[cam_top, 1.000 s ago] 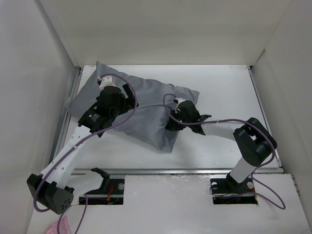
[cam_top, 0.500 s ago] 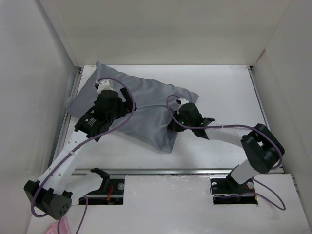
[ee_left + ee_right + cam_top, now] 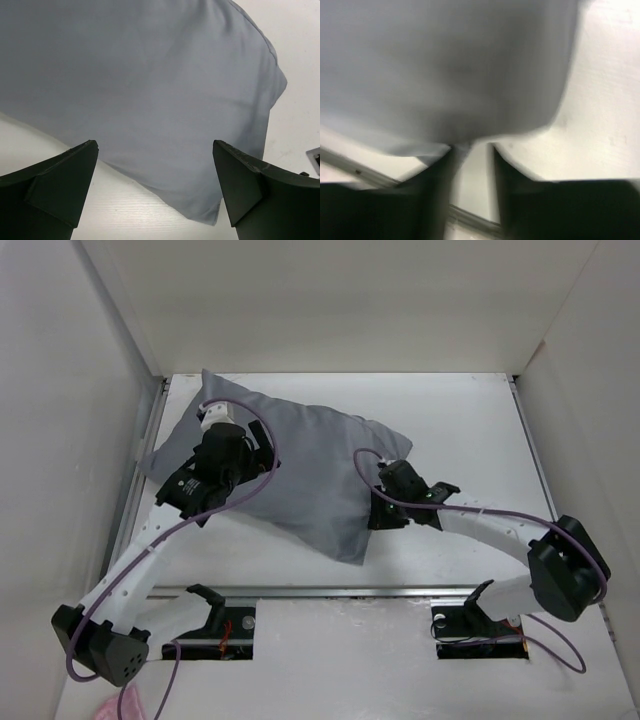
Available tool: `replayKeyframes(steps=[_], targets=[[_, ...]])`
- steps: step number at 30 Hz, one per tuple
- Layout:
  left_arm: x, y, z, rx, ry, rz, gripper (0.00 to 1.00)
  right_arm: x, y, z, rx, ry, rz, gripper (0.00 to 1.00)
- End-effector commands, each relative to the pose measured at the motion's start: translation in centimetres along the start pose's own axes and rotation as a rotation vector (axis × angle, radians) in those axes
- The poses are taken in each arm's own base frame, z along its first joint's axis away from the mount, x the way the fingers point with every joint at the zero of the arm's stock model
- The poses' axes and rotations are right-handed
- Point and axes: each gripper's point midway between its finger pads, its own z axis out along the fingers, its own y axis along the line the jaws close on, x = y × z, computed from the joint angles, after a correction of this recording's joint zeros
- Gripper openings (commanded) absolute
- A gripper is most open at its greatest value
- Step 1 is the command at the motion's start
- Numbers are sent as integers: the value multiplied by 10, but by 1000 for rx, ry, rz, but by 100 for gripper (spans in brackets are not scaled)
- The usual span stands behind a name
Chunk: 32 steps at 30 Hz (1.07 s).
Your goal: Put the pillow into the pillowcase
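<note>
The grey pillowcase (image 3: 310,465) lies filled out and crumpled across the left and middle of the white table. It fills most of the left wrist view (image 3: 150,90) and the top of the blurred right wrist view (image 3: 445,65). The pillow is hidden: no white or yellow shows. My left gripper (image 3: 215,480) hovers over the pillowcase's left part, its jaws wide open and empty (image 3: 155,185). My right gripper (image 3: 378,512) is at the pillowcase's near right edge. Its fingers (image 3: 472,160) stand a narrow gap apart, with bare table showing between them. The cloth edge touches the left fingertip (image 3: 447,155).
White walls box in the table (image 3: 470,440) on the left, back and right. A metal rail (image 3: 360,591) runs along the near edge in front of the arm bases. Purple cables loop over both arms.
My right gripper has pulled back toward the near right along the pillowcase's edge, and the near corner has shifted with it. My left gripper has barely moved.
</note>
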Motion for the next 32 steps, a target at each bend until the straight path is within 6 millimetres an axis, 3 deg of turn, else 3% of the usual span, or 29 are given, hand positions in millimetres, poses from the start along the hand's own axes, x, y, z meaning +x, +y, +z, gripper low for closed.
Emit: replayKeyframes(steps=[1,2,3,4,5,10,18,21,24,32], targets=[[-19,-4,-8,-2,-51,4,100,23,-29,-13,165,96,-20,51],[-18,-4,-6,-8,-44,6,100,18,-30,-19,180,83,-36,63],[-17,-1,-6,-20,-43,9,100,1,-27,-29,197,30,-38,84],[-17,-1,-6,-20,-43,9,100,-6,-28,-43,207,3,-54,95],[-18,0,-6,-29,-50,9,100,-16,-28,-52,224,-32,-54,100],[-24,2,-12,-40,-68,6,100,-85,-32,-109,333,-296,17,100],[-39,-2,-25,-6,-127,-7,100,-182,-47,-157,274,-604,204,100],[-42,-2,-24,-14,-133,-8,100,-205,-45,-172,252,-688,207,100],[-42,-4,-21,-14,-133,-8,100,-216,-44,-177,240,-728,191,100],[-46,3,-19,-53,-163,-19,100,-223,-49,-157,287,-691,142,100]])
